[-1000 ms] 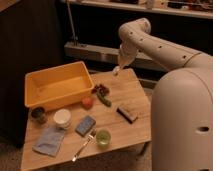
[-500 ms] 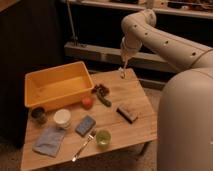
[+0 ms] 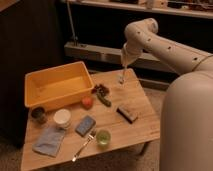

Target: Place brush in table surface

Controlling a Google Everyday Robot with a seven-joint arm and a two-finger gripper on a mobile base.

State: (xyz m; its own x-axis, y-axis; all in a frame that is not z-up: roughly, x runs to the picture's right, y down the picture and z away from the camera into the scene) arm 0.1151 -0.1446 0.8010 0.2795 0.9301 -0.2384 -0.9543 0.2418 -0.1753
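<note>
My gripper [image 3: 123, 64] hangs from the white arm over the far edge of the table surface [image 3: 142, 117], a light-brown wooden top. It is shut on the brush [image 3: 121, 76], a slim whitish stick with a dark end pointing down. The dark end is close above the wood near the far edge, and I cannot tell if it touches.
On the table stand a yellow tub [image 3: 57, 87], a dark rectangular block [image 3: 127, 113], a red fruit [image 3: 87, 102], a green and dark cluster [image 3: 101, 93], a white bowl [image 3: 62, 118], a blue sponge [image 3: 85, 125], a blue cloth [image 3: 49, 141], a fork [image 3: 83, 146], a green cup [image 3: 103, 137] and a dark cup [image 3: 38, 114]. A low shelf runs behind.
The gripper has stayed at about the same height with the brush toward the table's far edge. The things on the table have not moved.
</note>
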